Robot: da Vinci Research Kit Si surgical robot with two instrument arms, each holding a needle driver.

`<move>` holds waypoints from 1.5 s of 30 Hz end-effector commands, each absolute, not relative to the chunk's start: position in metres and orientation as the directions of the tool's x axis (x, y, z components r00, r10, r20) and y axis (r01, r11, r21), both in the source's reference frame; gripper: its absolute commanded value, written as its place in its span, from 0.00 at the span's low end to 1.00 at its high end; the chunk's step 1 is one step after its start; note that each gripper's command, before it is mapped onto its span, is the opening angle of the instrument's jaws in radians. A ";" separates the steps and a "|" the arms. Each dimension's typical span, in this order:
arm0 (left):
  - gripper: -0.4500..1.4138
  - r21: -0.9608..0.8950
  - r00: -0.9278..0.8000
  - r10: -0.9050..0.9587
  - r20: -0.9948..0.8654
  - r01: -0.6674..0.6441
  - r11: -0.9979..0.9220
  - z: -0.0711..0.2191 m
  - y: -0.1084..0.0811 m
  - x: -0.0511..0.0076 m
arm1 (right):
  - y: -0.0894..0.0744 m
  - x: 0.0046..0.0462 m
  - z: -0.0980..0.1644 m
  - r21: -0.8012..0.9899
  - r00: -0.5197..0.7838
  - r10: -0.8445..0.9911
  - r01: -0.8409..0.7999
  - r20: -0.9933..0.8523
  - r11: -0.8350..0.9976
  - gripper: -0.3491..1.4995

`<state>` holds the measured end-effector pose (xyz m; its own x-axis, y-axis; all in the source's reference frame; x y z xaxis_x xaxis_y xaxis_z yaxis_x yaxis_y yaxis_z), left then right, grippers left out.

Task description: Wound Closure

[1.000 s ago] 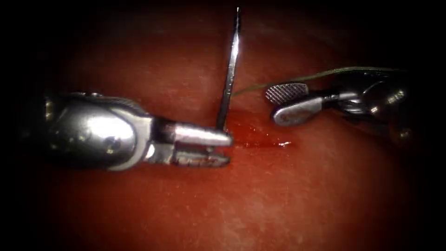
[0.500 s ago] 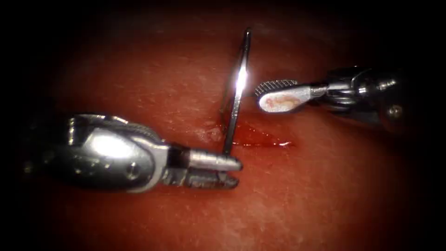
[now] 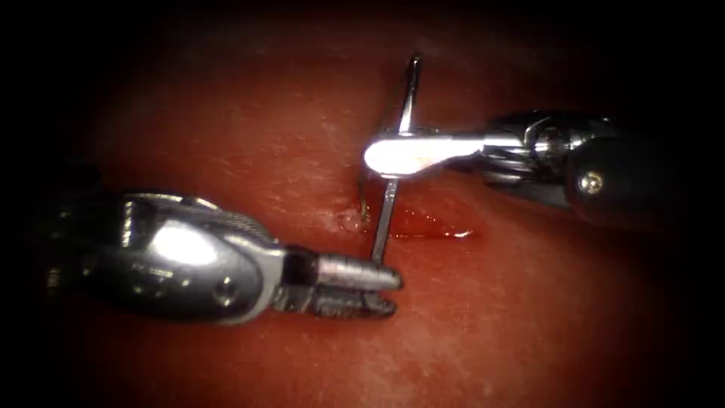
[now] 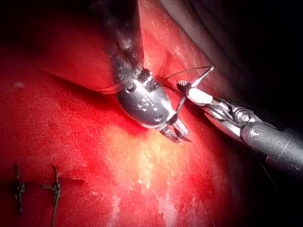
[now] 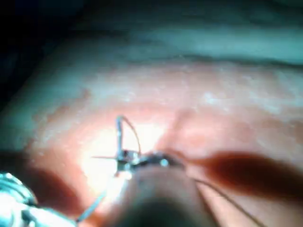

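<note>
The curved needle stands nearly upright over the cut, free of the tissue. My left tool, coming in from the left, is shut on the needle's lower end. The right tool reaches in from the right, its jaws closed across the needle's middle. From the needle's top end a thin thread curves down into the tissue at the cut's left end. The left wrist view has the left tool and the right tool on the needle. The right wrist view has the needle.
Red fluid lies in the cut. Two finished stitches sit in the tissue further along in the left wrist view. The right tool's dark shaft lies above the right side of the cut.
The left tool moved down and slightly right with the needle. The right tool came in leftward from the right, and its open jaws closed across the needle's middle.
</note>
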<state>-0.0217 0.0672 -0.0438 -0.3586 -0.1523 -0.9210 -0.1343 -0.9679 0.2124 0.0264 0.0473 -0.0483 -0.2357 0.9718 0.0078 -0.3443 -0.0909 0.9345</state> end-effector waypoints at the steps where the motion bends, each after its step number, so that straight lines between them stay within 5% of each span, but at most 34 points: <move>1: 0.05 0.210 -0.359 -0.149 -0.921 -0.135 -0.968 -0.043 0.067 -0.0222 | 0.047 0.0270 -0.048 0.931 -0.238 0.971 -0.354 0.007 -0.093 0.63; 4: 0.05 0.210 -0.360 -0.149 -0.921 -0.137 -0.968 -0.043 0.067 -0.0222 | 0.047 0.0271 -0.048 0.922 -0.237 0.971 -0.375 0.009 -0.100 0.54; 7: 0.05 0.210 -0.362 -0.148 -0.920 -0.138 -0.968 -0.043 0.067 -0.0221 | 0.047 0.0273 -0.048 0.913 -0.227 0.974 -0.394 0.013 -0.104 0.25; 8: 0.05 0.210 -0.362 -0.148 -0.920 -0.139 -0.968 -0.043 0.067 -0.0222 | 0.047 0.0273 -0.049 0.910 -0.223 0.975 -0.401 0.015 -0.105 0.05; 9: 0.05 0.210 -0.363 -0.148 -0.920 -0.139 -0.968 -0.043 0.067 -0.0222 | 0.047 0.0273 -0.049 0.908 -0.216 0.976 -0.406 0.017 -0.105 0.00; 15: 0.05 0.215 -0.367 -0.152 -0.918 -0.138 -0.967 -0.043 0.067 -0.0223 | 0.047 0.0273 -0.048 0.903 -0.210 0.978 -0.416 0.016 -0.104 0.00; 18: 0.51 0.068 -0.345 0.001 -0.939 -0.188 -0.980 -0.043 0.067 -0.0227 | 0.047 0.0270 -0.048 0.902 -0.195 0.981 -0.424 -0.010 -0.075 0.00; 23: 0.66 -0.308 -0.255 0.380 -0.889 -0.282 -0.909 -0.044 0.068 -0.0226 | 0.047 0.0260 -0.048 0.914 -0.184 0.982 -0.405 -0.041 -0.037 0.00; 37: 0.66 -0.598 -0.328 0.532 -0.781 0.144 -0.789 -0.046 0.065 -0.0182 | 0.048 0.0247 -0.047 0.892 -0.120 0.921 -0.321 -0.371 0.318 0.00; 41: 0.66 -0.658 -0.350 0.581 -0.735 0.163 -0.735 -0.046 0.065 -0.0172 | 0.048 0.0241 -0.047 0.872 -0.109 0.890 -0.285 -0.442 0.398 0.00; 43: 0.59 -0.681 -0.355 0.614 -0.705 0.095 -0.726 -0.044 0.067 -0.0172 | 0.048 0.0237 -0.047 0.856 -0.107 0.864 -0.240 -0.491 0.457 0.00; 45: 0.40 -0.698 -0.353 0.642 -0.681 0.046 -0.715 -0.043 0.069 -0.0177 | 0.048 0.0236 -0.047 0.807 -0.078 0.816 -0.230 -0.573 0.545 0.00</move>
